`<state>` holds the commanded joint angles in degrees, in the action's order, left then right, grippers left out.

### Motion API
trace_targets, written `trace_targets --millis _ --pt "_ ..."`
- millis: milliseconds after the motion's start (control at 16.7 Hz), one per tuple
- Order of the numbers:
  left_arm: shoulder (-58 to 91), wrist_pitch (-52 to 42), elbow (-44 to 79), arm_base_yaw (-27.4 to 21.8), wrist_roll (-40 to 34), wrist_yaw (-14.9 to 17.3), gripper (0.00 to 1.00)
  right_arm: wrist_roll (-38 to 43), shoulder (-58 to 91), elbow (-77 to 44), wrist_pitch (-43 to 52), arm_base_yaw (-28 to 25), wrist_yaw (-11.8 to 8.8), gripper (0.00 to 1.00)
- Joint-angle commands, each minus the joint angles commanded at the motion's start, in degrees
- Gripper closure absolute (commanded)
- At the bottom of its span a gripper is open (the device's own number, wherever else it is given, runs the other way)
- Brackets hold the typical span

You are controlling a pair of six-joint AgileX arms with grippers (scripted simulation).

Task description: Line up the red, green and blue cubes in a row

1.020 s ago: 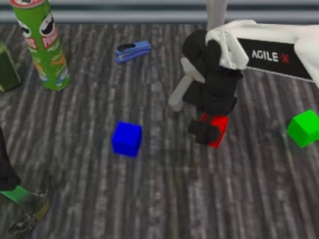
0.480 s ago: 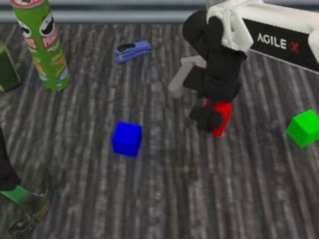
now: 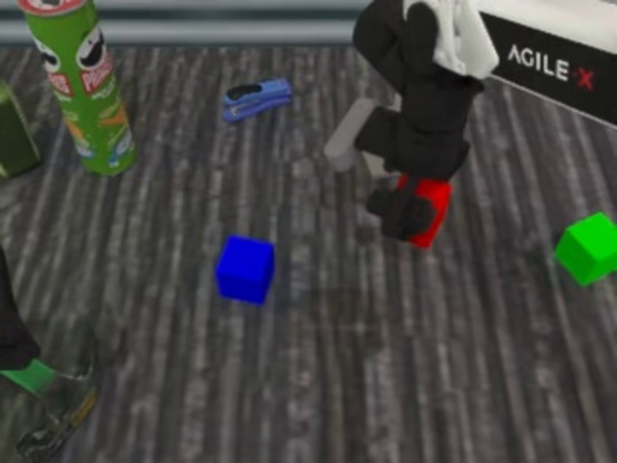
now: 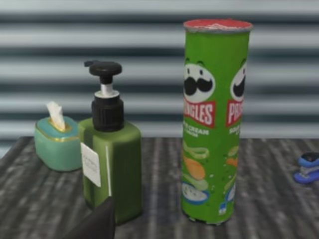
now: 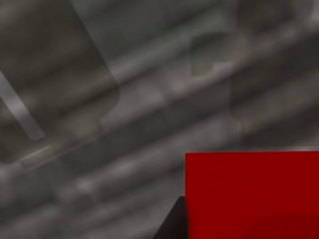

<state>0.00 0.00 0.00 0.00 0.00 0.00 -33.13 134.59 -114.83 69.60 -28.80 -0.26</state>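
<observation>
My right gripper [image 3: 410, 214] is shut on the red cube [image 3: 431, 207] and holds it above the table, right of centre. In the right wrist view the red cube [image 5: 251, 194] fills the corner beside one dark finger [image 5: 172, 224], with the striped table far below. The blue cube [image 3: 245, 269] rests on the table left of centre. At the right edge of the table stands the green cube [image 3: 587, 248]. My left arm [image 3: 12, 333] stays parked at the lower left edge.
A tall green crisp can [image 3: 82, 87] and a green soap bottle [image 3: 14, 135] stand at the back left, and a tissue box [image 4: 57, 142] sits beside them. A small blue stapler [image 3: 257, 99] lies at the back, left of centre.
My right gripper has lifted the red cube and drifted a little toward the back of the table. The blue and green cubes have not moved.
</observation>
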Motion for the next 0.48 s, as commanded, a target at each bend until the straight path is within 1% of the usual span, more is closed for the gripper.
trace_targets --millis 180,480 --pt "0.0 0.0 0.0 0.0 0.0 0.0 0.00 -0.1 0.4 -1.3 0.9 -3.8 0.0 1.00" --pt "0.0 0.0 0.0 0.0 0.0 0.0 0.00 0.0 1.3 -4.9 3.7 -16.2 -0.1 1.00"
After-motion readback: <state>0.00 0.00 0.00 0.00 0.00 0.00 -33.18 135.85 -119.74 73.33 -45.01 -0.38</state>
